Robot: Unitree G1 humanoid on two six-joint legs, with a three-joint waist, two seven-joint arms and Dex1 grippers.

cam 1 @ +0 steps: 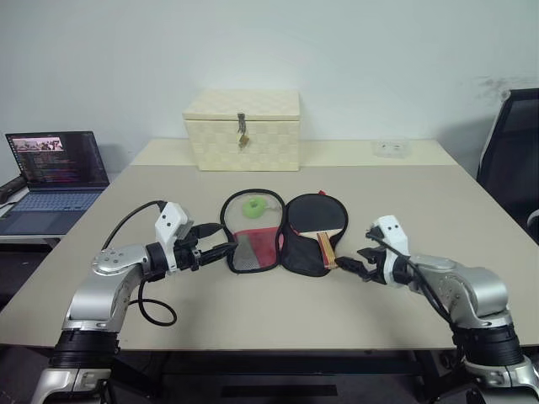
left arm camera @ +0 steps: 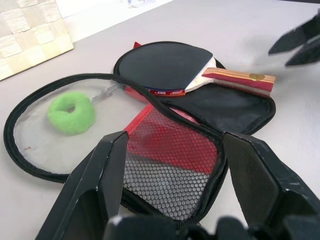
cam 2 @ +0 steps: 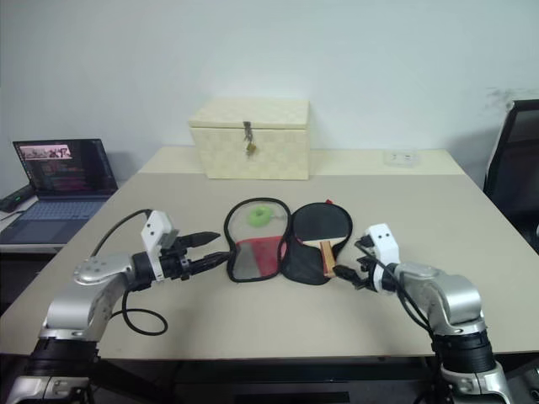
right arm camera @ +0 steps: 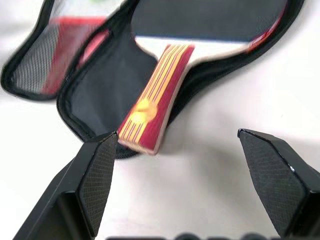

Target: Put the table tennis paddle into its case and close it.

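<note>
Paddle [cam 1: 315, 220] lying in open case [cam 1: 282, 236], handle end jutting past its rim. Right claw [cam 1: 351, 265] empty, spread wide just off the handle, blurred; left claw [cam 1: 226, 247] parted at the mesh flap, contact unclear.

An office or lab room: a plain beige bench [cam 1: 421, 202] against a bare white wall [cam 1: 379, 50], an open laptop [cam 1: 55, 172] alongside, a black office chair [cam 1: 514, 143].

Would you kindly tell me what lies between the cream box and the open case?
Bare table; nothing sits between the box and the case, seen from the head views.
</note>
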